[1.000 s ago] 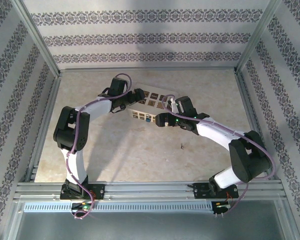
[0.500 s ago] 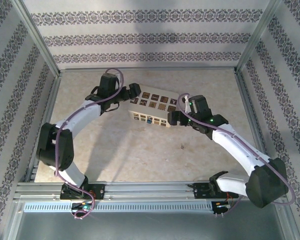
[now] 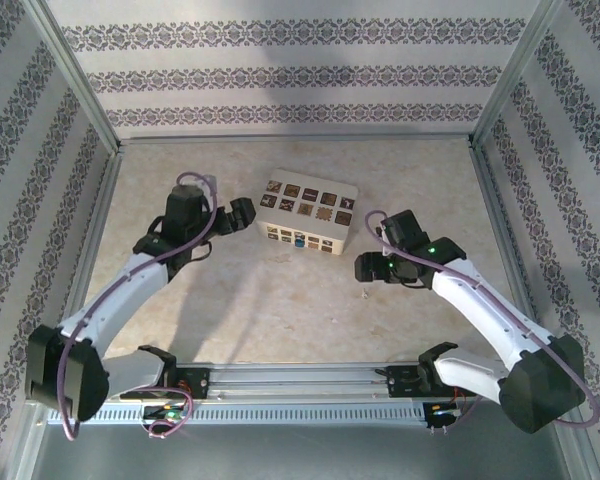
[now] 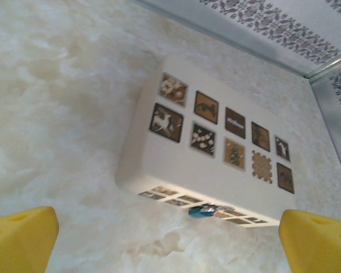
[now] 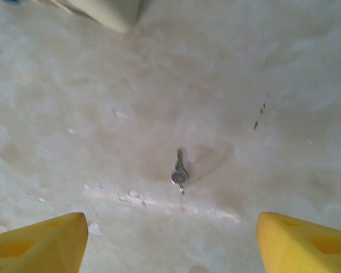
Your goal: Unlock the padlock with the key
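I had the left gripper (image 3: 240, 212) spread empty beside the box (image 3: 307, 205), watching the padlock (image 4: 203, 211) on its front face (the blue bit, I judged). The right gripper (image 5: 170, 244) hung agape over the key (image 5: 179, 175) lying loose on the table (image 3: 280, 300), presumably to grasp it first.

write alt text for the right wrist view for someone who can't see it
A small metal key lies on the pale marbled table, ahead of the right gripper, between its two yellow fingertips, which stand wide apart and hold nothing. A corner of a cream box shows at the top left.
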